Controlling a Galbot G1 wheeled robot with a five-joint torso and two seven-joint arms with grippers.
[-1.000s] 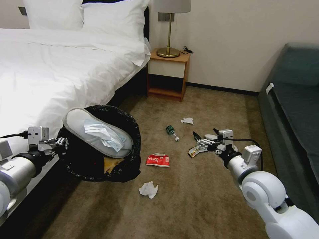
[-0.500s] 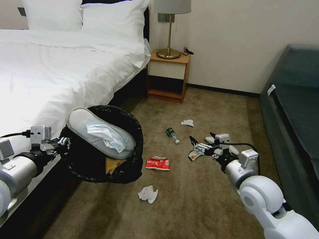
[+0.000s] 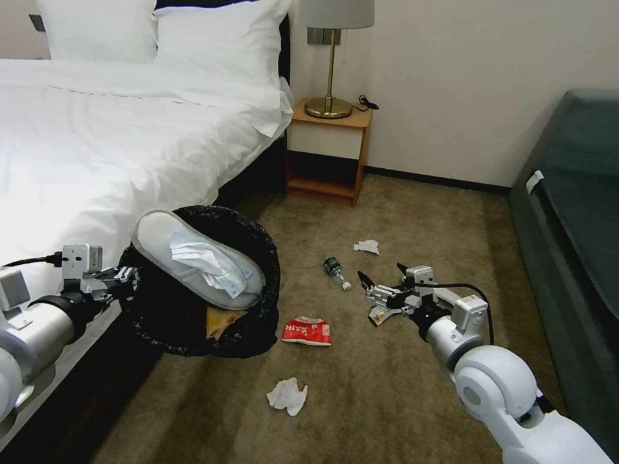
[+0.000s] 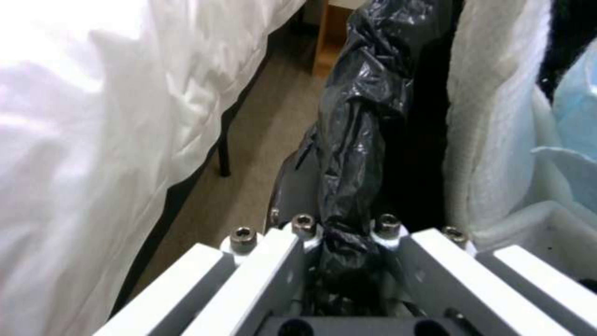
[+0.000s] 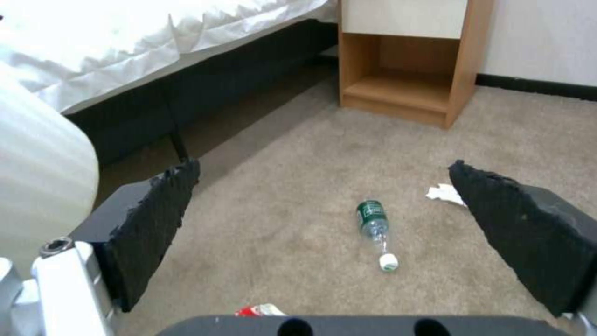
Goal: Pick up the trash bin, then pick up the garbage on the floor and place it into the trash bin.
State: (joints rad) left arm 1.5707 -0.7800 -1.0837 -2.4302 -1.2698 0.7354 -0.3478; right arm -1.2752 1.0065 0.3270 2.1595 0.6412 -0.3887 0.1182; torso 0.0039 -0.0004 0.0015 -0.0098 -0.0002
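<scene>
Head view: the left hand (image 3: pixel 126 281) is pinched on the crinkled black rim of the trash bin (image 3: pixel 251 245), holding it tilted above the carpet (image 3: pixel 400 399) just beside the bed (image 3: pixel 129 142). A white slipper (image 3: pixel 155 238) lies across the bin's mouth with a pale blue face mask (image 3: pixel 206 261) on top of it, and a tan paper bag (image 3: pixel 218 318) sits deeper inside. The red wrapper (image 3: pixel 307 330) on the floor near the bin carries white lettering too small to read. The green bottle (image 3: pixel 333 267) lies on its side with a white cap, its label not legible. The right hand (image 3: pixel 382 284) hangs low with its fingers spread wide, over a yellow-silver wrapper (image 3: pixel 379 315) and near the bottle. One crumpled white tissue (image 3: pixel 287 395) lies in front of the bin, another (image 3: pixel 366 246) lies beyond the bottle. Bare carpet runs from the litter to the nightstand (image 3: pixel 329 148) and the dark sofa (image 3: pixel 574 212). In the left wrist view, black bag plastic is pressed between the fingers (image 4: pixel 274 261).
</scene>
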